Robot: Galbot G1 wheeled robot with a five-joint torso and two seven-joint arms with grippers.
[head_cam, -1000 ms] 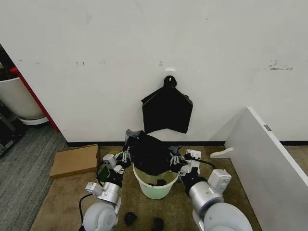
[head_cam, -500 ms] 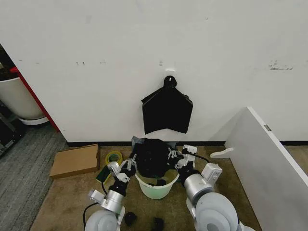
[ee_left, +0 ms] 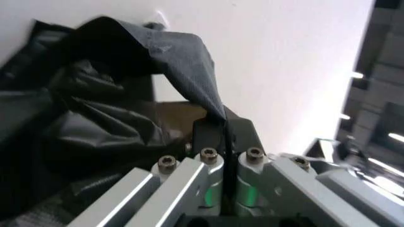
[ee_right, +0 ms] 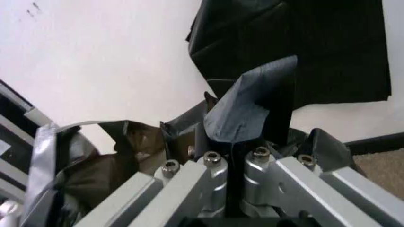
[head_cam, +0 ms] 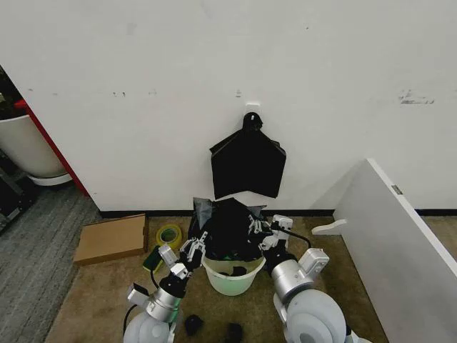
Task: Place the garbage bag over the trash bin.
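Observation:
The white trash bin [head_cam: 230, 277] with a green-tinted base stands on the floor by the wall. Above its mouth bulges the glossy black garbage bag [head_cam: 227, 230], stretched between both grippers. My left gripper [head_cam: 198, 246] pinches the bag's left edge; in the left wrist view its fingers [ee_left: 215, 135] are shut on a fold of the garbage bag [ee_left: 113, 109]. My right gripper [head_cam: 258, 232] holds the right edge; in the right wrist view the garbage bag [ee_right: 259, 106] sticks up from between its shut fingers [ee_right: 205, 135].
A flat black house-shaped stack [head_cam: 248, 163] hangs on the wall behind. A cardboard box [head_cam: 112, 238] and a yellow tape roll [head_cam: 169, 235] lie to the left. A white slanted board [head_cam: 396, 229] stands on the right. Small black scraps [head_cam: 193, 324] lie on the carpet near me.
Both grippers have moved slightly with the bag, keeping it over the bin. The tape roll, hidden a second ago, now shows.

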